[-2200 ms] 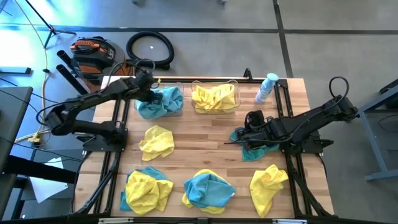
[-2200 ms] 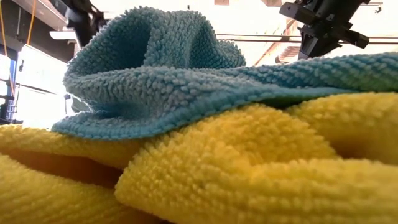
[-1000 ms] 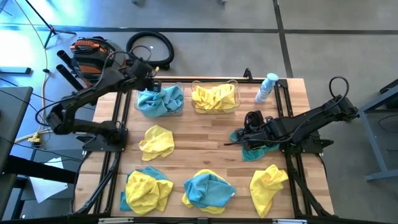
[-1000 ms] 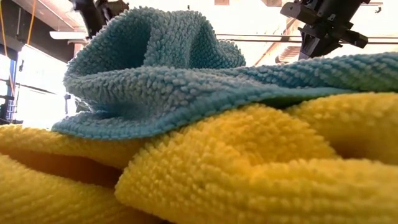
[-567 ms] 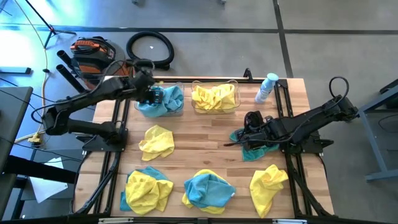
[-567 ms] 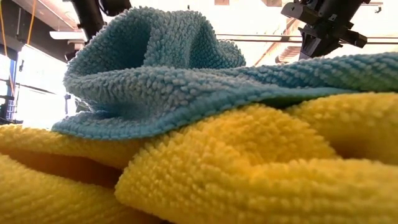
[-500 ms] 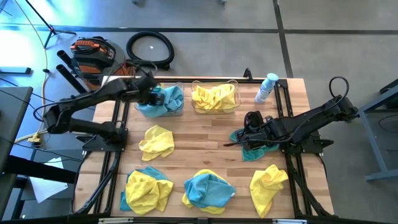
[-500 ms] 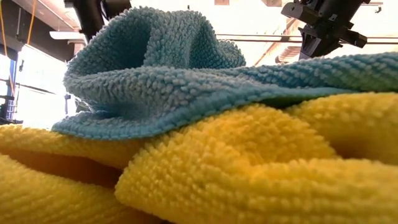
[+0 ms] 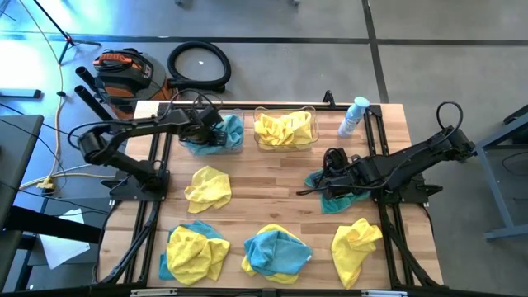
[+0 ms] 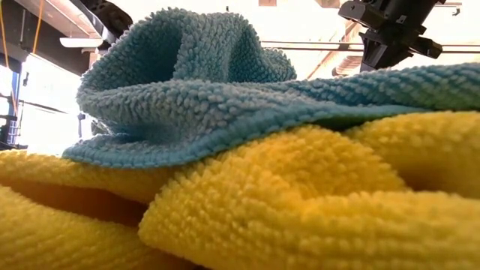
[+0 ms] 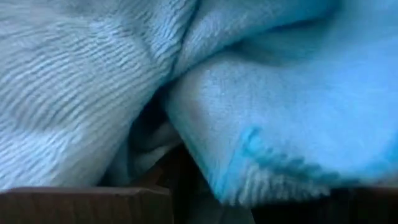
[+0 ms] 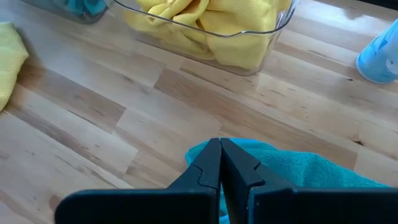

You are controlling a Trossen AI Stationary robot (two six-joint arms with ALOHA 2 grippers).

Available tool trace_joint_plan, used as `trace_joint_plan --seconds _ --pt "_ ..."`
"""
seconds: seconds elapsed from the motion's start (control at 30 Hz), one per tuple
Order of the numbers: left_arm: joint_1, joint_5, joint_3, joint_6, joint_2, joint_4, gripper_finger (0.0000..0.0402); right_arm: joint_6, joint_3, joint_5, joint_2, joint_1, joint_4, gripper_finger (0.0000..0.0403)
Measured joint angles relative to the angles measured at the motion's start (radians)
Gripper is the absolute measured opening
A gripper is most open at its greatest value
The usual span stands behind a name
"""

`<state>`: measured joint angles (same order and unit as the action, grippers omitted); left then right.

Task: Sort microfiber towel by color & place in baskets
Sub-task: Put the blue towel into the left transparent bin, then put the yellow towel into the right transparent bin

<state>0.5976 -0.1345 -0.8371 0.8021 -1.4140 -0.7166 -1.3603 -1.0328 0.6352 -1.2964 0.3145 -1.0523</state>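
Two clear baskets stand side by side at the table's far edge. The left basket [image 9: 213, 132] holds blue towels [image 9: 224, 130]; the right basket [image 9: 285, 130] holds yellow towels [image 9: 285, 128].

Left gripper [image 9: 204, 126]: down at the left basket, among the blue cloth. Its wrist view is filled with folds of blue towel [image 11: 280, 112] close against the camera. The fingers themselves are not discernible from above; the jaws are partly open, not clamped on cloth.

Right gripper [image 12: 220, 163]: jaws clenched together, tips touching, nothing between them. It sits low over a teal towel [image 12: 292, 171] lying directly beneath and behind the jaws on the wooden table [image 9: 264, 177]. Ahead of the jaws, well apart, stands the right basket [image 12: 249, 31] with its yellow contents; a light-blue spray bottle [image 9: 353, 115] stands off to one side of it.

Unsorted items on the table:
- a lone yellow towel [image 9: 208, 187] near the left arm's base;
- a yellow-and-blue heap [image 9: 196, 250] at the near edge;
- a blue-on-yellow heap [image 9: 276, 250] beside it, also filling the low view;
- a yellow towel [image 9: 356, 243] nearer than the right gripper.
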Motion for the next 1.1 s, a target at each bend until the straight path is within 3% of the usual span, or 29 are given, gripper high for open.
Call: trace_joint_plan --seconds 0.27,0.47,1.1 --pt "0.0 -0.005 0.0 -0.001 -0.076 0.036 0.0117 -0.001 0.0 0.0 0.0 0.0 0.002 0.0" --pt "0.0 -0.005 0.0 -0.003 -0.053 0.033 0.0117 -0.001 0.0 0.0 0.0 0.0 0.004 0.0" --pt "-0.021 -0.006 0.0 0.035 0.415 0.021 0.0117 0.057 0.0 0.003 0.0 -0.001 0.004 0.0"
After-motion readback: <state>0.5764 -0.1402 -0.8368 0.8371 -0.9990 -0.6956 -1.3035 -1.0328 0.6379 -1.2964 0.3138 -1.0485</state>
